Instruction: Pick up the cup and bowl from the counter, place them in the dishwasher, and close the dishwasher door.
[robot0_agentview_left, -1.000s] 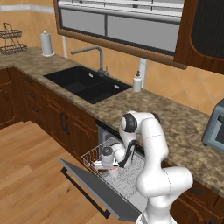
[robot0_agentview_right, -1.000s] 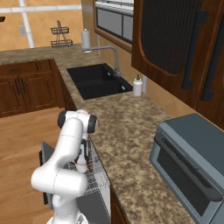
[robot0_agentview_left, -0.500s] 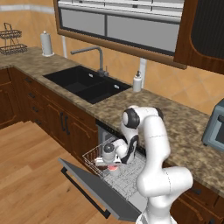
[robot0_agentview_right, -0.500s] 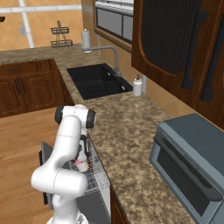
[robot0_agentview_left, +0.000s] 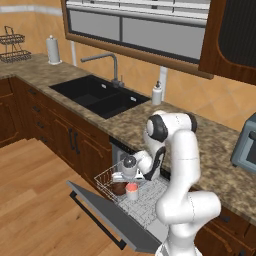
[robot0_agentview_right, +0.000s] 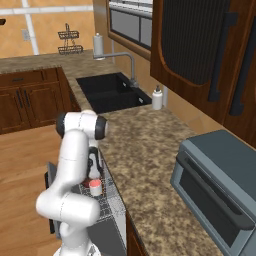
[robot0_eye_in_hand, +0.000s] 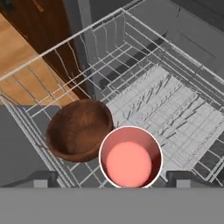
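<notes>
**Cup and bowl both in the rack, gripper let go**

Count: one cup (robot0_eye_in_hand: 130, 157), one bowl (robot0_eye_in_hand: 78, 129), one white wire rack (robot0_eye_in_hand: 175, 109), one dishwasher door (robot0_agentview_left: 107, 215), one gripper (robot0_agentview_left: 121, 176).

Where things are:
- Cup stands upright on the rack floor, pinkish-red inside facing up. In the hand view it sits just beside the bowl, rims touching or nearly so; can't tell which.
- Bowl sits upright in the rack's corner on the wooden-floor side, against the wire wall.
- In the left base view both sit at the rack's outer end, over the door: bowl (robot0_agentview_left: 118, 188) nearer the rack's front wire edge, cup (robot0_agentview_left: 132, 191) right beside it.
- In the right base view the cup (robot0_agentview_right: 95, 187) shows just past the arm; the bowl is mostly hidden behind the arm there.
- Door is partly open, tilted, with its black bar handle (robot0_agentview_left: 97, 221) along the free edge. Dishwasher (robot0_agentview_left: 150, 200) open under the counter (robot0_agentview_left: 210, 150); the counter carries neither task item.

Changes vs earlier frames:
- One second ago the jaws were clamped on the cup, low in the rack. Now they are spread.
- Arm has lifted slightly; the hand sits a bit higher above the rack than before.
- Cup and bowl positions in the rack look unchanged.

Hand state: jaws wide apart, released, holding nothing. In the hand view the two finger tips (robot0_eye_in_hand: 41, 178) stand well clear either side of the cup, not touching it. The hand hovers directly over the cup.
</notes>
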